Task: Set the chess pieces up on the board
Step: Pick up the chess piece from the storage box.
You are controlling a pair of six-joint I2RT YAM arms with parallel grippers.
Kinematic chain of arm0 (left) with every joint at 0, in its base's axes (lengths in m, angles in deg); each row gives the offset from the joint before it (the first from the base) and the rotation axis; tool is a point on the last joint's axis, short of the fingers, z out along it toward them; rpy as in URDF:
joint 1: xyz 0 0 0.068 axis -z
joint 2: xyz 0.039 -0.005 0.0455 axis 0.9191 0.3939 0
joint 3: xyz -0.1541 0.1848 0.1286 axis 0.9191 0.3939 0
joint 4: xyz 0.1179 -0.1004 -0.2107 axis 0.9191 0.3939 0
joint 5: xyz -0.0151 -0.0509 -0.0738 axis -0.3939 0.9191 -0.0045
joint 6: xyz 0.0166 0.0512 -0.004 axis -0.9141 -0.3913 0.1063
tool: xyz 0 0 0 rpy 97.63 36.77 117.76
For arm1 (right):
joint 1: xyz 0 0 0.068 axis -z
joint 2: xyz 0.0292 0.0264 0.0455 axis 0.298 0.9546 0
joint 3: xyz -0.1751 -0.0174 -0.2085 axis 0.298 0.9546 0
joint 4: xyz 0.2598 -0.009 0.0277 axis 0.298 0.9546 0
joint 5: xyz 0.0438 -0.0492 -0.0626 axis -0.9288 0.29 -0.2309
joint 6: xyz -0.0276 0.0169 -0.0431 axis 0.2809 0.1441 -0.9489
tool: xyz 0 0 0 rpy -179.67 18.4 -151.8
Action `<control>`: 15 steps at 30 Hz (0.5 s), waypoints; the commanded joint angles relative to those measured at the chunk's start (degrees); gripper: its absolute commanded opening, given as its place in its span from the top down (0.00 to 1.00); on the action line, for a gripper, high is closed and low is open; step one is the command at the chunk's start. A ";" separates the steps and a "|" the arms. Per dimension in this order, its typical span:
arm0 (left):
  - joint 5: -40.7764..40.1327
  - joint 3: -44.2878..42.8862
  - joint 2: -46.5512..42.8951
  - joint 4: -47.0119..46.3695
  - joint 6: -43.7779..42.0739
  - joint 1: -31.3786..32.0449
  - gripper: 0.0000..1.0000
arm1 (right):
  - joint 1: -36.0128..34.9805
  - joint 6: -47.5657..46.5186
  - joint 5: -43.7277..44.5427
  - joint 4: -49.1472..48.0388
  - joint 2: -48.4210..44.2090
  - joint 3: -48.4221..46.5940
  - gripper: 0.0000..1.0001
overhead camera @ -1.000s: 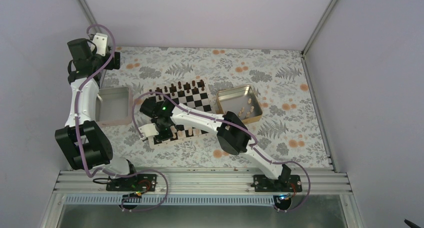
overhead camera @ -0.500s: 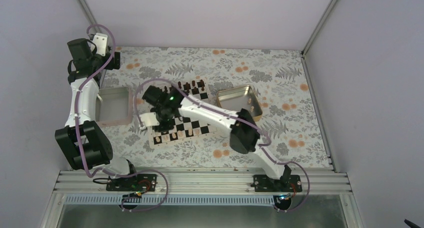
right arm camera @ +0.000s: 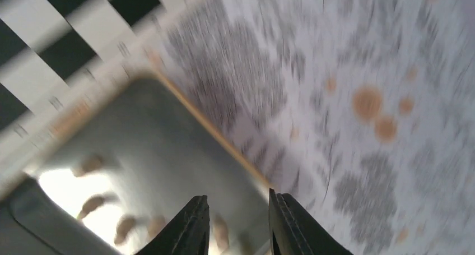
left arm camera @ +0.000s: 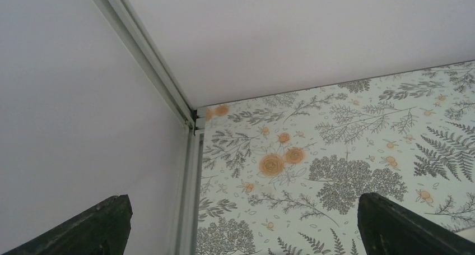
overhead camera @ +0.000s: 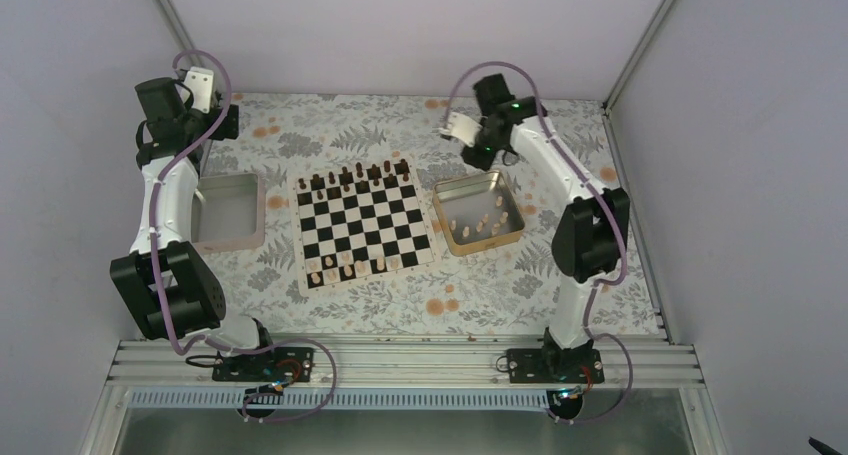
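Observation:
The board (overhead camera: 366, 225) lies mid-table, with several light tan chess pieces (overhead camera: 345, 267) along its near edge and dark ones along the far edge. More tan chess pieces (overhead camera: 482, 220) lie in the gold tin (overhead camera: 516, 213) to its right. My right gripper (overhead camera: 478, 150) hangs above the tin's far edge. In the blurred right wrist view, that gripper (right arm camera: 238, 202) is open with nothing between its fingers, over the tin (right arm camera: 157, 148), tan pieces (right arm camera: 92, 202) and a board corner (right arm camera: 61, 36). My left gripper (overhead camera: 228, 120) is at the back left, and the left wrist view shows it (left arm camera: 243, 210) wide open.
A pale pink-rimmed tray (overhead camera: 228, 212) sits left of the board, beside the left arm. The dark brown pieces (overhead camera: 352, 175) line the board's far rows. Enclosure walls and an aluminium frame post (left arm camera: 187, 154) bound the floral tabletop.
My right arm left the board's near left corner and swung across to the back right, above the tin, its jaws widening a little. The left arm has not moved.

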 commanded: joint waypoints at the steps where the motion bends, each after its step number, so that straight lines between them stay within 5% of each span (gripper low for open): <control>1: -1.58 -0.14 -0.15 -0.92 -0.05 -0.44 0.00 | 5.07 -1.63 3.36 0.79 -1.60 7.09 0.70; 15: -3.12 -0.31 1.93 -0.71 -0.56 -0.44 0.00 | 10.34 -2.66 5.85 8.06 -3.56 18.68 0.69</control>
